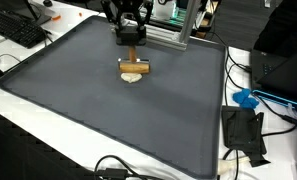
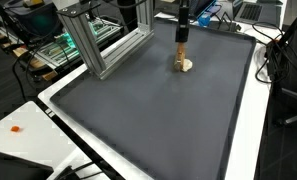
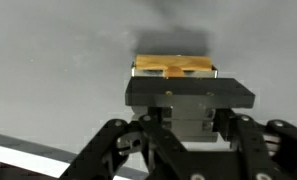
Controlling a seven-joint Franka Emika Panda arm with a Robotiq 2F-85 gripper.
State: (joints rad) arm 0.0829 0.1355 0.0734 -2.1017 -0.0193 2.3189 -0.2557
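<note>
My gripper [image 1: 130, 42] hangs over the far part of a dark grey mat [image 1: 108, 110] and is shut on a wooden piece [image 1: 135, 67]. In an exterior view the wooden piece [image 2: 181, 50] runs straight down from the fingers to the mat. Its lower end is beside or on a small cream disc [image 2: 187, 66], and I cannot tell whether they touch. In the wrist view the gripper [image 3: 188, 95] fills the lower half, and the yellow-brown wood [image 3: 173, 68] shows just beyond the closed jaws, above its shadow on the mat.
An aluminium frame [image 1: 173, 30] [image 2: 98, 40] stands on the mat's far edge close to the gripper. A keyboard [image 1: 18, 30] lies beyond one corner. A black device [image 1: 243, 130], a blue item [image 1: 246, 98] and cables lie on the white table beside the mat.
</note>
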